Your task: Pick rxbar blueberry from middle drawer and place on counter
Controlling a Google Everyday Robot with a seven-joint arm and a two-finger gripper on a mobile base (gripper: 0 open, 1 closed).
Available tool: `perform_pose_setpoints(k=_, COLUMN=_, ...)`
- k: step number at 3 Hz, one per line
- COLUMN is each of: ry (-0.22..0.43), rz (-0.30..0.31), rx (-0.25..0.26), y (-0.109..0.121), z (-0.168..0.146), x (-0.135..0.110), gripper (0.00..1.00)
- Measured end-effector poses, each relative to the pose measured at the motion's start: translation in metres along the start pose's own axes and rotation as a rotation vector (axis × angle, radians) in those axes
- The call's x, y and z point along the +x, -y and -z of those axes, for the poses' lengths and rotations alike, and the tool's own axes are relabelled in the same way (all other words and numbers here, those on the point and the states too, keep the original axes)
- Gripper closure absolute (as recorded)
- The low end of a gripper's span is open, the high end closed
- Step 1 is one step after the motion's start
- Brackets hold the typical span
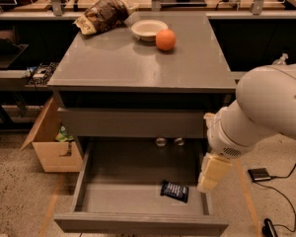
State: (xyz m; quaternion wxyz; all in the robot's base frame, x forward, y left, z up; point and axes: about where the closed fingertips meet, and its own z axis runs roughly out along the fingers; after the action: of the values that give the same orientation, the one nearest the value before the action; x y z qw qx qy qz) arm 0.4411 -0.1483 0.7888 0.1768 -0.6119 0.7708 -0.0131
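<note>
The rxbar blueberry (pixel 174 190), a dark navy wrapper with pale print, lies flat on the floor of the open middle drawer (pixel 138 224), right of centre and near the front. My gripper (pixel 210 177) shows as a cream-coloured end piece below the big white arm (pixel 271 107). It hangs over the drawer's right wall, just right of the bar and above it. The grey counter (pixel 138 65) tops the cabinet above the drawers.
On the counter's far part lie a brown snack bag (pixel 101 15), a white bowl (pixel 148 29) and an orange (pixel 165 39). A cardboard box (pixel 49 144) stands left of the cabinet. A black device (pixel 260 174) with cables lies on the floor at right.
</note>
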Motion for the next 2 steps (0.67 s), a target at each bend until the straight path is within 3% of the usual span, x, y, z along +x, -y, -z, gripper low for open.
perform_pose_setpoints(k=1, ry=0.038, rz=-0.024, rx=-0.009, y=-0.001, z=-0.015, x=-0.005, gripper=0.0)
perform_pose_setpoints(k=2, ry=0.093, rz=-0.092, rx=-0.043, y=0.0, z=-0.056, x=-0.009, gripper=0.0)
